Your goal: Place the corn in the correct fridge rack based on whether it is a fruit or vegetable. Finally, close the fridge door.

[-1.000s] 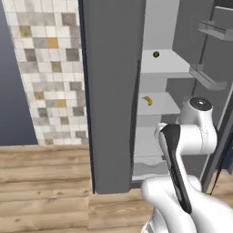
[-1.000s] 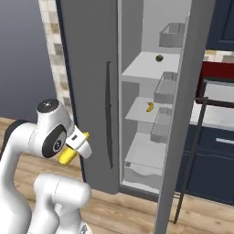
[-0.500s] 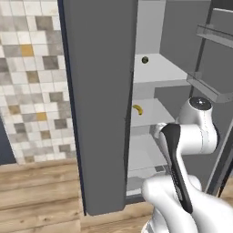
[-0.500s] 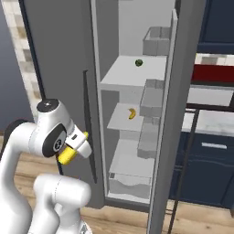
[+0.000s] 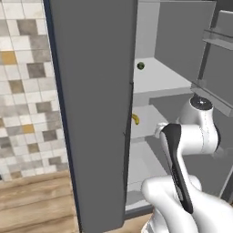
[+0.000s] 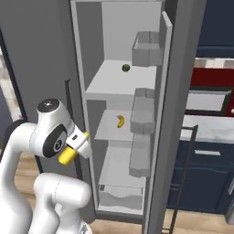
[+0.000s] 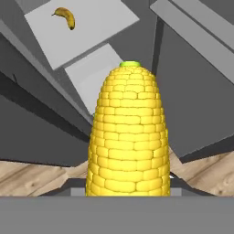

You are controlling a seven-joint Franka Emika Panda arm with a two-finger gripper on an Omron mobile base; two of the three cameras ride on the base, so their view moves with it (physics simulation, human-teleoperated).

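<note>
The corn (image 7: pixel 130 137), yellow with a green tip, is close up in the hand view and points toward the fridge shelves. In the right base view the corn (image 6: pixel 67 154) sticks out of my gripper (image 6: pixel 74 147), which is shut on it, level with the middle shelf and just left of the open compartment. The open fridge door (image 6: pixel 176 100) stands edge-on at the right, its inner racks (image 5: pixel 214 91) facing the shelves. The other fridge door (image 5: pixel 93 113) is closed, with its dark bar handle (image 6: pixel 68 107) behind my arm.
A banana (image 6: pixel 120 121) lies on the middle shelf (image 6: pixel 107 130). A small dark-green round item (image 6: pixel 125 68) sits on the upper shelf (image 6: pixel 109 80). Grey door bins (image 6: pixel 145 48) hang on the open door. Dark blue cabinets (image 6: pixel 205 183) stand at the right.
The base has driven closer to the fridge, so the whole scene has grown and shifted. The corn stays in the gripper.
</note>
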